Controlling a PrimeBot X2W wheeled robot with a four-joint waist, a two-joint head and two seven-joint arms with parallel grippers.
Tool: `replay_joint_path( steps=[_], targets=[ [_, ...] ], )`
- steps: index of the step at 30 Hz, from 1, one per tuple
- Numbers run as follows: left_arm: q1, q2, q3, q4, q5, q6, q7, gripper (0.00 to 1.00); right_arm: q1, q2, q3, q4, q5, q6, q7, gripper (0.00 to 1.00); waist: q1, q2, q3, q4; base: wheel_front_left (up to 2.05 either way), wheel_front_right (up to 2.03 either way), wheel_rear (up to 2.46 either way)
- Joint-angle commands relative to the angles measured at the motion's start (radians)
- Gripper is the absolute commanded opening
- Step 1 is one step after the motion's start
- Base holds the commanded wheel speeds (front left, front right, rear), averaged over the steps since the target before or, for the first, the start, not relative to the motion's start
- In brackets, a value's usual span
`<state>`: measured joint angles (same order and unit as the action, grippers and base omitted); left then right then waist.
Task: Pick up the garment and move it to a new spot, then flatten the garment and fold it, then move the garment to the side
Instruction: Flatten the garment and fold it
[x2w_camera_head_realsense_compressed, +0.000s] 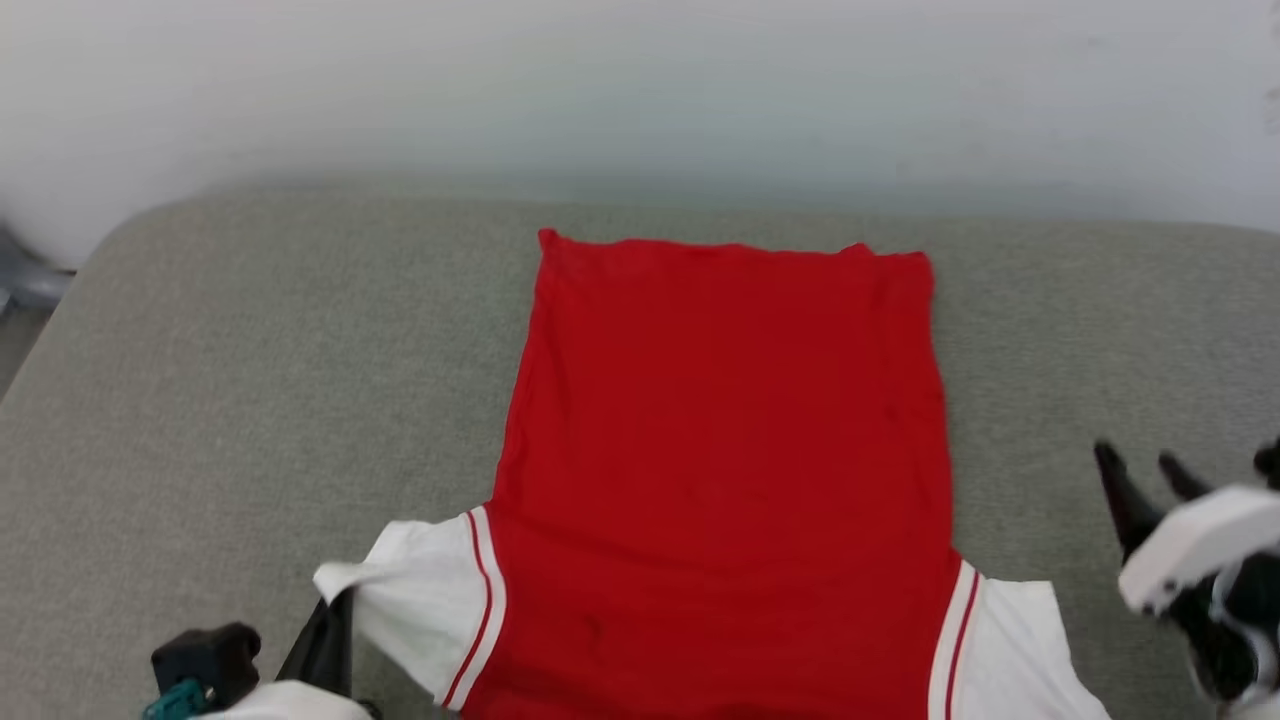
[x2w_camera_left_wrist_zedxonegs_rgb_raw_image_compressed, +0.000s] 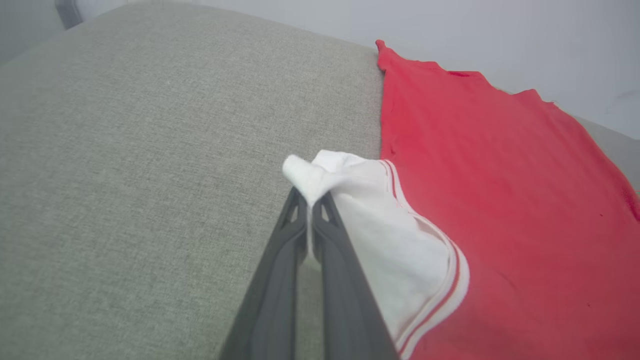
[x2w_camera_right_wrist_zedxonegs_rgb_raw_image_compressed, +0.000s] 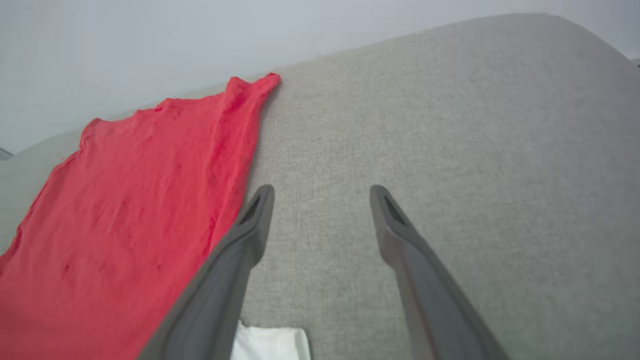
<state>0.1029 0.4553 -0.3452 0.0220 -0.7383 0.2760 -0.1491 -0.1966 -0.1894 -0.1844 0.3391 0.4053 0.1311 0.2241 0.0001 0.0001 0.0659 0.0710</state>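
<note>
Left gripper (x2w_camera_left_wrist_zedxonegs_rgb_raw_image_compressed: 310, 197) pinches jersey (x2w_camera_head_realsense_compressed: 730, 430) by white sleeve (x2w_camera_left_wrist_zedxonegs_rgb_raw_image_compressed: 390, 225); right gripper (x2w_camera_right_wrist_zedxonegs_rgb_raw_image_compressed: 322, 192) spread wide, empty, just beside jersey's right edge.

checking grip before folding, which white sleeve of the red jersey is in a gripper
The left white short sleeve: its tip is pinched in the shut left gripper. The right white sleeve lies flat; the right gripper is open.

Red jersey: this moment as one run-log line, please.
red soft jersey spread on grey fabric cushion; left gripper jaws shut on white sleeve; right gripper jaws open
</note>
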Motion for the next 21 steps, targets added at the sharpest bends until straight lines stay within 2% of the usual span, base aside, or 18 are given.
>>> replay_joint_path(
  steps=[1, 2, 3, 5, 12, 16, 21],
  targets=[
    [-0.031, -0.007, 0.001, -0.013, 0.008, -0.001, -0.013, 0.00, -0.067, -0.017, 0.010, 0.040, 0.018, -0.001, 0.005, 1.00, -0.0001, -0.0001, 0.053, 0.041, 0.00, 0.00, 0.00],
    [-0.031, -0.007, 0.001, -0.013, 0.008, -0.001, -0.013, 0.00, -0.067, -0.017, 0.010, 0.040, 0.018, -0.001, 0.005, 1.00, -0.0001, -0.0001, 0.053, 0.041, 0.00, 0.00, 0.00],
    [-0.055, -0.012, -0.005, -0.027, 0.017, -0.004, -0.017, 0.00, -0.152, -0.044, 0.016, 0.093, 0.027, -0.001, 0.029, 1.00, -0.0001, -0.0001, 0.091, 0.065, 0.00, 0.00, 0.00],
    [-0.071, -0.016, -0.007, -0.035, 0.021, -0.007, -0.021, 0.00, -0.202, -0.057, 0.024, 0.121, 0.027, -0.001, 0.048, 1.00, -0.0001, -0.0001, 0.112, 0.076, 0.00, 0.00, 0.00],
    [-0.170, -0.056, -0.032, -0.061, 0.043, -0.026, -0.044, 0.00, -0.501, -0.144, 0.063, 0.276, 0.019, -0.001, 0.251, 1.00, -0.0001, -0.0001, 0.247, 0.155, 0.00, 0.00, 0.00],
    [-0.210, -0.080, -0.048, -0.066, 0.054, -0.039, -0.060, 0.00, -0.631, -0.174, 0.082, 0.339, 0.002, -0.001, 0.356, 1.00, -0.0001, -0.0001, 0.303, 0.191, 0.00, 0.00, 0.00],
    [-0.250, -0.109, -0.061, -0.055, 0.064, -0.062, -0.079, 0.00, -0.751, -0.194, 0.098, 0.390, -0.024, -0.001, 0.436, 1.00, -0.0001, -0.0001, 0.377, 0.228, 0.00, 0.00, 0.00]
  ],
)
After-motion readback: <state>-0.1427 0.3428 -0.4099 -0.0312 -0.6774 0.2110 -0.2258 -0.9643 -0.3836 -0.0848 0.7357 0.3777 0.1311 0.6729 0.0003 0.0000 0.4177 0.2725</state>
